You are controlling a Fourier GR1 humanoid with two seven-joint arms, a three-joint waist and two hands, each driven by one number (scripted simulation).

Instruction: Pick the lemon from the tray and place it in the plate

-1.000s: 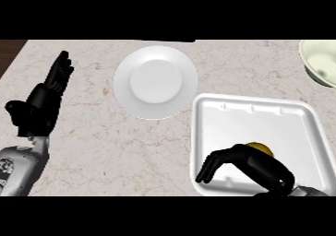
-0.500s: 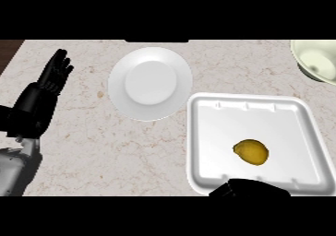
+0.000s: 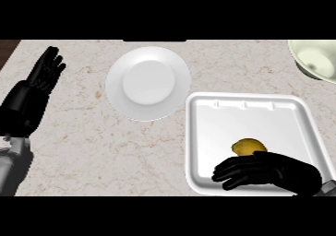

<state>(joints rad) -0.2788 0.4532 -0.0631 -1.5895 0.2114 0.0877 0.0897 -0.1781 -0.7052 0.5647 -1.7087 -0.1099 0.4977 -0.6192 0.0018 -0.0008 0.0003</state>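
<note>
**Layout on the tabletop**

Plate (image 3: pixel 149 83) set left of and behind the tray (image 3: pixel 256 113). Lemon (image 3: pixel 248 147) lying in the tray's near part, right hand (image 3: pixel 266 172) just before it. Bowl (image 3: pixel 321 60) at far right. Left hand (image 3: pixel 31 99) seen at left edge.

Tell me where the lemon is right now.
In the head view the lemon lies in the white tray at lower right, just above the right hand, whose curled fingers are next to it; the plate sits up-left.
</note>
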